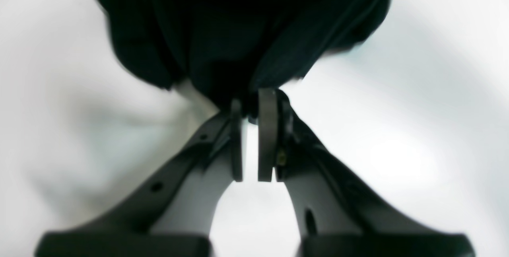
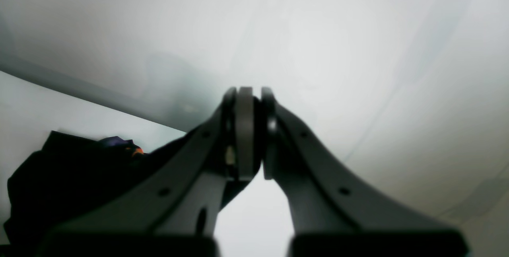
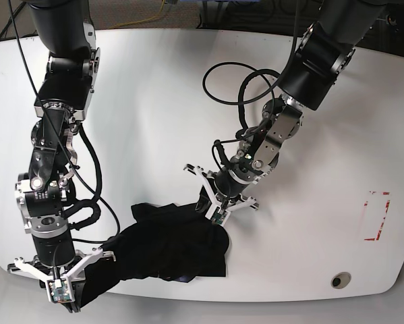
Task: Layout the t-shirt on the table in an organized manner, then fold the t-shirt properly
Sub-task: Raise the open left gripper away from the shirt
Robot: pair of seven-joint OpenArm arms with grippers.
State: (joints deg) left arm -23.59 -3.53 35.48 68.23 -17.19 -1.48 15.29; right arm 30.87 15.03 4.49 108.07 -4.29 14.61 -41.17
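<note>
Because the t-shirt (image 3: pixel 164 243) lies in a crumpled heap near the front edge of the table (image 3: pixel 154 101), left of the middle, I need to lift it and spread it flat before any fold. My left gripper (image 1: pixel 249 106) has its jaws squeezed together on a bunch of the black cloth at the heap's far right corner. That arm reaches down from the far right, bent low over the shirt. My right gripper (image 2: pixel 249 94) is pinched tight on the left end of the cloth. Its arm hangs straight down at the near left edge, just beside the heap.
</note>
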